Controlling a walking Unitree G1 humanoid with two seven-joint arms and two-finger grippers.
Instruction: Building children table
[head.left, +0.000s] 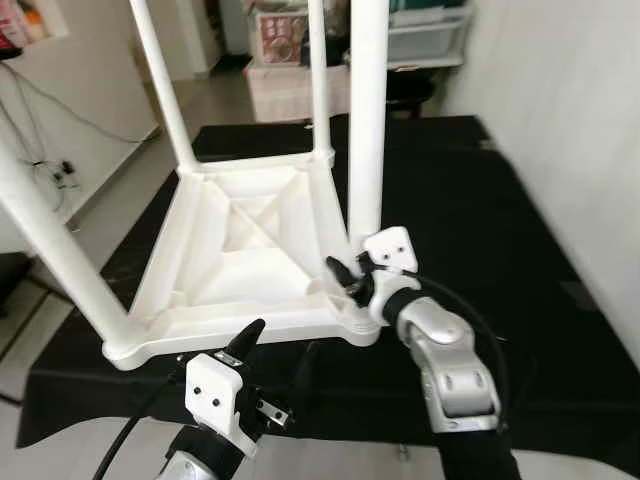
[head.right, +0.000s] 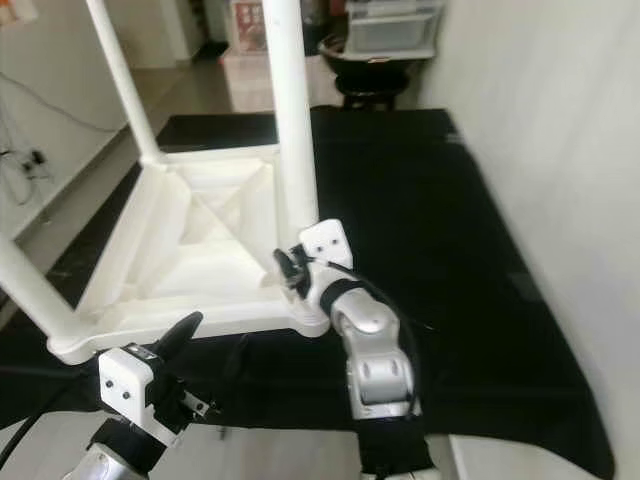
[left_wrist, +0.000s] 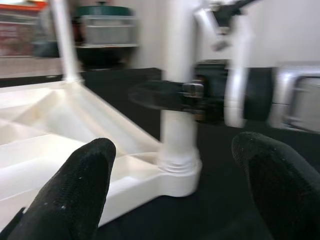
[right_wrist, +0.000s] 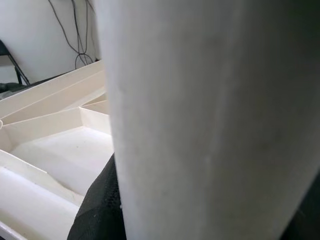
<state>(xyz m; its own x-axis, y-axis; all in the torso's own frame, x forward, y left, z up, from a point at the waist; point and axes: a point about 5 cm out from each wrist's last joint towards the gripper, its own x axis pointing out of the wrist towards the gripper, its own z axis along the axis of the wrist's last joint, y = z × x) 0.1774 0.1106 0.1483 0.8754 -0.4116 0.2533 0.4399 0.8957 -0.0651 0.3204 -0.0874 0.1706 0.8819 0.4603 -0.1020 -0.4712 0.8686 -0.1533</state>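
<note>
right end effector (head.left: 345, 272) is clamped on the near-right leg (head.left: 367, 120) of the upturned white table (head.left: 250, 250), low down, just above the socket where the leg meets the corner. in the right wrist view the leg (right_wrist: 210, 120) takes up most of the frame, with one black finger (right_wrist: 97, 210) pressed against its side and the ribbed underside of the table behind.

left end effector (head.left: 275, 360) hovers at the near edge of the table, fingers spread wide and holding nothing. its left finger (left_wrist: 75, 190) sits over the table's rim, the right finger (left_wrist: 280, 185) over the dark cover; the leg base (left_wrist: 177, 165) stands between them, not touched.

table lies top-down on a black cloth (head.left: 480, 220) that covers the bench. four legs point up: near-left leg (head.left: 50, 240) slanting toward the camera, far-left leg (head.left: 160, 85), far-right leg (head.left: 318, 80), and the gripped one. underside shows diagonal ribs and a raised border.

surroundings: white wall (head.left: 570, 110) close on the right; cables (head.left: 50, 165) hang against the wall on the left; storage boxes (head.left: 425, 35) and a dark stool (head.right: 375, 85) stand past the far end of the bench. the right arm (head.left: 450, 365) crosses in front of the table's near-right corner and hides part of it. a black cable (head.left: 135, 430) trails from the left wrist.
</note>
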